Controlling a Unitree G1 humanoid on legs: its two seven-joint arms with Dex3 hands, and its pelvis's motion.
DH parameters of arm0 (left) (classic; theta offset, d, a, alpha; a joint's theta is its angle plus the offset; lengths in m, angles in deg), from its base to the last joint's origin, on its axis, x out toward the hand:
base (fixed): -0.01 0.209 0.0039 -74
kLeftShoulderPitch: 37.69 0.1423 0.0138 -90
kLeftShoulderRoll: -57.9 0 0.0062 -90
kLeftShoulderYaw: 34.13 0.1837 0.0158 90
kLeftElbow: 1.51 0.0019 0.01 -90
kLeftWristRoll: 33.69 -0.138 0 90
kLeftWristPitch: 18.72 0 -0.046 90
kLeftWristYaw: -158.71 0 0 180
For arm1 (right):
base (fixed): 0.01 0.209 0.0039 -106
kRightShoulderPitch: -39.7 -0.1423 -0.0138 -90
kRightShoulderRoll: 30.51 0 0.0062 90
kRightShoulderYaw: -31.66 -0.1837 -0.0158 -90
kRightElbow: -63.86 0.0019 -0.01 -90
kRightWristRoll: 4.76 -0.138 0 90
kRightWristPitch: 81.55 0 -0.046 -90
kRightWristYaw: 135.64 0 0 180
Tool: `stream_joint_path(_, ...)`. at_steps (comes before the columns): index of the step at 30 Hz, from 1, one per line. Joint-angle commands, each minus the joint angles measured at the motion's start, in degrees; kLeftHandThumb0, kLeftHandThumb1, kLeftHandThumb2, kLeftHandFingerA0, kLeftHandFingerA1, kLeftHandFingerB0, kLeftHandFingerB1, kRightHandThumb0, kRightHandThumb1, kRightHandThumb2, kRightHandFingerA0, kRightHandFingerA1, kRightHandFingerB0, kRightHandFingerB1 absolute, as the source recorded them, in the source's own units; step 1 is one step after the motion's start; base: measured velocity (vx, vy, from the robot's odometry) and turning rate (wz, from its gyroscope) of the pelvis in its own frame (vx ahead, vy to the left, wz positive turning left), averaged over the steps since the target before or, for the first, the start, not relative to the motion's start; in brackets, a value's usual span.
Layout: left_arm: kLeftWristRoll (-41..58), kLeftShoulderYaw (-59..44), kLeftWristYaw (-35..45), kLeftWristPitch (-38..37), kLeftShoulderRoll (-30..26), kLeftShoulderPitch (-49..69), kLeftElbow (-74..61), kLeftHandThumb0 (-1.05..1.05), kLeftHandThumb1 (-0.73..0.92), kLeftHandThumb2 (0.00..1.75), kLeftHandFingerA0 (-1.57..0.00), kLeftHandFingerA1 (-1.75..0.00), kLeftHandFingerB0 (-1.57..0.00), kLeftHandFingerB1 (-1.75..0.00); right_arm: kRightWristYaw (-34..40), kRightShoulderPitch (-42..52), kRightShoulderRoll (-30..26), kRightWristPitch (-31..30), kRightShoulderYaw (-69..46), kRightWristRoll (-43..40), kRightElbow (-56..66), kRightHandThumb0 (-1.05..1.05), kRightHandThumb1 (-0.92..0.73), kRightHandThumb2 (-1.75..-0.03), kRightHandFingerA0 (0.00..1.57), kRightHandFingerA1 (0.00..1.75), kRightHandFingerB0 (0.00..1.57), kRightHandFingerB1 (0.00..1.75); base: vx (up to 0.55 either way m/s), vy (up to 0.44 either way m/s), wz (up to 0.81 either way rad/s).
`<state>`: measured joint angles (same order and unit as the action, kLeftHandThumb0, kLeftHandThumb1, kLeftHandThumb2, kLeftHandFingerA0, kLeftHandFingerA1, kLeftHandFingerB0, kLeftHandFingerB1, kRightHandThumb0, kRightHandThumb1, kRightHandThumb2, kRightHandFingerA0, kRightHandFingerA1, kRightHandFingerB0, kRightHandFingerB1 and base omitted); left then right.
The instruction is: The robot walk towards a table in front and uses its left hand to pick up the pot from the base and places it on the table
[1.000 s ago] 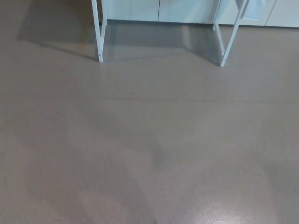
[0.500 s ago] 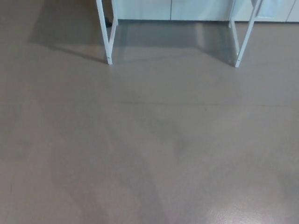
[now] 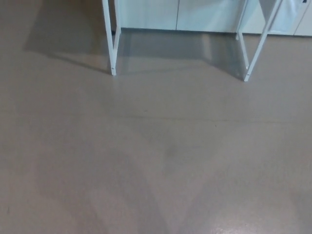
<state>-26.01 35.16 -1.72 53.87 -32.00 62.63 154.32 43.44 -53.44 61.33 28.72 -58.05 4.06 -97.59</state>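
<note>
Facing smooth grey-brown floor (image 3: 156,161) and thin white metal counter legs (image 3: 109,44) only: pot not visible, so weight and grip point unjudgeable; neither robot hand in view.

Table legs (image 3: 112,44) before cabinets (image 3: 175,13), on floor (image 3: 156,156)

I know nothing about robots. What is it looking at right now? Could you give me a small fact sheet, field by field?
View: head camera, aimed down at the ground
Floor: smooth, grey-brown, with a glossy patch at lower right
Left table leg: white, thin, at the top of the picture
Right table leg: white, slanted in the picture
Tabletop: out of frame
Cabinet doors: pale, along the back behind the legs
Pot and base: not in view
Robot's hands: neither in view
</note>
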Motion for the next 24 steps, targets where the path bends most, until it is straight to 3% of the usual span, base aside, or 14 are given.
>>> stream_joint_path(1, 0.36, 0.42, 0.44, -1.51, -0.49, 0.94, 0.28, -0.1, 0.48, 0.53, -0.66, -0.48, -0.5, -0.42, 0.67, 0.83, -1.11, -0.07, 0.59, 0.86, -0.19, -0.4, -0.45, -0.74, 0.7, 0.61, 0.5, 0.53, 0.1, 0.07, 0.08)
stream_joint_path(16, 1.11, 0.17, -0.81, -0.56, 0.22, 0.11, 0.33, -0.09, 0.49, 0.54, -0.67, -0.48, -0.53, -0.42, 0.2, -0.63, -1.45, -1.65, 0.68, 0.57, -0.27, -0.4, -0.47, -0.73, 0.7, 0.59, 0.49, 0.52, 0.13, -0.087, 0.03)
stream_joint_path(24, 0.97, 0.32, -1.58, -0.83, 0.5, -0.37, 0.5, -0.04, 0.48, 0.52, -0.67, -0.48, -0.55, -0.42, 0.58, -1.37, -1.64, -2.22, 1.1, 0.99, -0.2, -0.39, -0.47, -0.73, 0.67, 0.58, 0.48, 0.51, 0.17, 0.124, -0.1)
